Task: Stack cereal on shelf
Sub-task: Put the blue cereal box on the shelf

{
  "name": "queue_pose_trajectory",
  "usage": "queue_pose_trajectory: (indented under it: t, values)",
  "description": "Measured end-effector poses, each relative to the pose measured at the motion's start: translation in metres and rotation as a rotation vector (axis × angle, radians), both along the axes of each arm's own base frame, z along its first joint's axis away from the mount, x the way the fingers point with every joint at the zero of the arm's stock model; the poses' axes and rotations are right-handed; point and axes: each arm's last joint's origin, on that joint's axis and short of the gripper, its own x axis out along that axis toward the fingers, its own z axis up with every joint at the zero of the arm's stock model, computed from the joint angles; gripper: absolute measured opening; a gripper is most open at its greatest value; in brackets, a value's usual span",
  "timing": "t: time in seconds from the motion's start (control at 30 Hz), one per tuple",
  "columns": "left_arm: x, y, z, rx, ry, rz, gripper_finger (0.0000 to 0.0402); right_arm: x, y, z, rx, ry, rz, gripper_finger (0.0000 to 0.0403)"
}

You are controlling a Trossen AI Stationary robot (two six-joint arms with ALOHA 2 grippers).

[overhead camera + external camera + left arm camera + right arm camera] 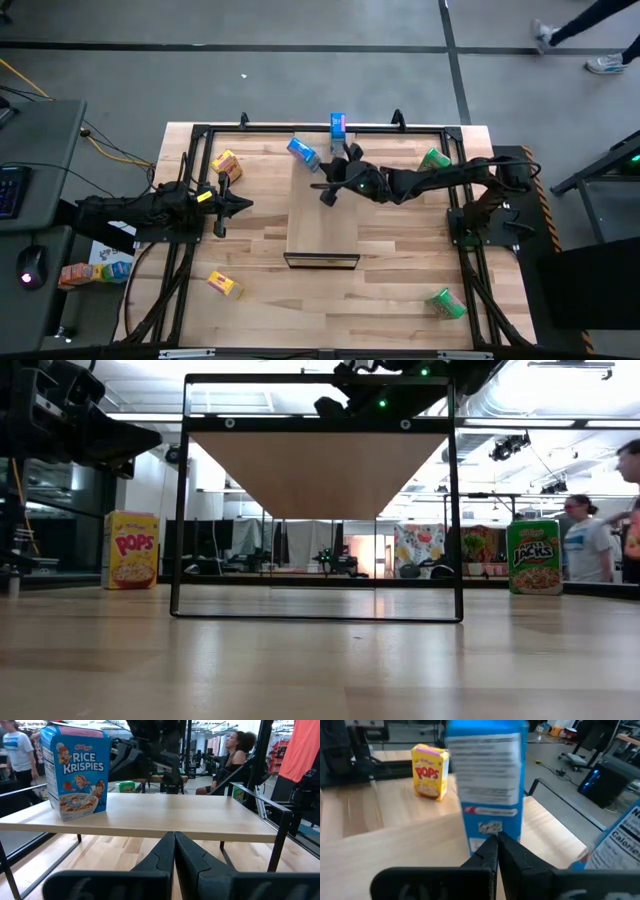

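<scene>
The shelf (pixel 322 225) is a pale board raised on a black frame at mid-table. A blue cereal box (pixel 303 152) stands upright on its far left part, also in the left wrist view (pixel 75 770). Another blue box (pixel 338 126) stands at the shelf's far end. My right gripper (pixel 495 840) is shut, reaching over the shelf from the right, with its tips right at the first blue box's lower side (pixel 490 827). My left gripper (pixel 228 205) is shut and waits left of the shelf. A yellow box (pixel 225 163) and a green box (pixel 435 160) stand on the table. My right gripper's shut fingertips (pixel 487 851) stand level at the lower part of the blue box's printed side panel (pixel 490 815), coming from the table's right. I cannot tell whether they touch it. The box stands upright on the shelf.
A yellow box (pixel 225 285) lies near the table's near left, and a green one (pixel 447 303) near the near right. The black frame's posts (pixel 457 510) surround the shelf. People show in the room behind (pixel 590 550).
</scene>
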Motion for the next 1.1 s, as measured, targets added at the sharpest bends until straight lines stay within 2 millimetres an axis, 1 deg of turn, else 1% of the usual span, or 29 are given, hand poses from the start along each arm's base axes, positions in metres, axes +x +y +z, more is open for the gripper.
queue_pose_trajectory:
  t: [0.17, 0.3, 0.37, 0.43, 0.57, 0.67, 0.73, 0.8, 0.9, 1.03, 1.1]
  values:
    - [0.0, 0.0, 0.0, 0.0, 0.0, 0.0, 0.0003, -0.005, 0.009, -0.001, -0.032, 0.061, -0.05, 0.0]
    - [0.0, 0.0, 0.0, 0.0, 0.0, 0.0, 0.0003, -0.012, 0.011, 0.003, 0.019, 0.064, -0.066, 0.0]
    - [0.0, 0.0, 0.0, 0.0, 0.001, 0.0, 0.0003, -0.013, 0.015, 0.003, 0.05, 0.062, -0.042, 0.0]
    - [0.0, 0.0, 0.0, 0.0, 0.001, 0.0, 0.0003, -0.011, 0.023, 0.006, 0.071, 0.065, -0.005, 0.0]
    - [0.0, 0.0, 0.0, 0.0, 0.0, 0.0, 0.0003, 0.004, 0.043, 0.026, 0.092, 0.107, 0.041, 0.0]
    - [0.0, 0.0, 0.0, 0.0, 0.0, 0.0, 0.0003, 0.019, 0.051, 0.051, 0.101, 0.136, 0.066, 0.0]
    - [0.0, 0.0, 0.0, 0.0, 0.001, 0.0, 0.0003, 0.03, 0.052, 0.069, 0.106, 0.142, 0.082, 0.0]
    - [0.0, 0.0, 0.0, 0.0, 0.0, 0.0, 0.0003, 0.04, 0.049, 0.084, 0.108, 0.148, 0.079, 0.0]
    - [0.0, 0.0, 0.0, 0.0, 0.001, 0.0, 0.0003, 0.056, 0.04, 0.097, 0.106, 0.136, 0.052, 0.0]
    - [0.0, 0.0, 0.0, 0.0, 0.001, 0.0, 0.0003, 0.08, 0.028, 0.109, 0.071, 0.096, 0.025, 0.0]
    - [0.0, 0.0, 0.0, 0.0, 0.0, 0.0, 0.0003, 0.09, 0.023, 0.112, 0.016, 0.138, 0.056, 0.0]
